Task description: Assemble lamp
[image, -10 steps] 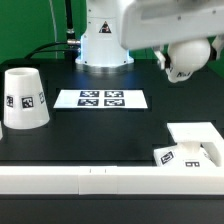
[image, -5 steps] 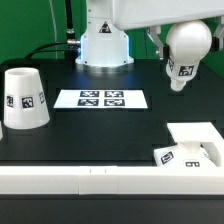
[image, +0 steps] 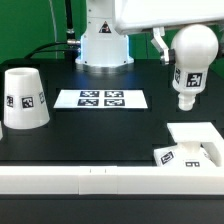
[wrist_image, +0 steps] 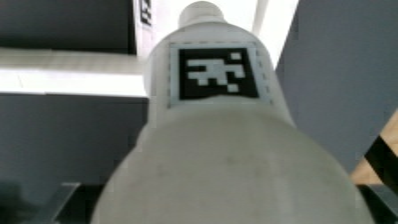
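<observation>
Bulb (image: 188, 72) is up in the air at two o'clock in the exterior view, neck pointing down. The gripper (image: 184, 40) pinches its round head, though the fingers are mostly hidden, so I judge that from the hang. The step in hand looks like carrying the bulb to the base (image: 196, 146), low at four o'clock. The next move calls for lining the neck up over the base's socket and lowering it straight. Count: one bulb, one base, one shade (image: 22, 98) at nine o'clock, one marker board (image: 100, 99), one long rail (image: 80, 181).
</observation>
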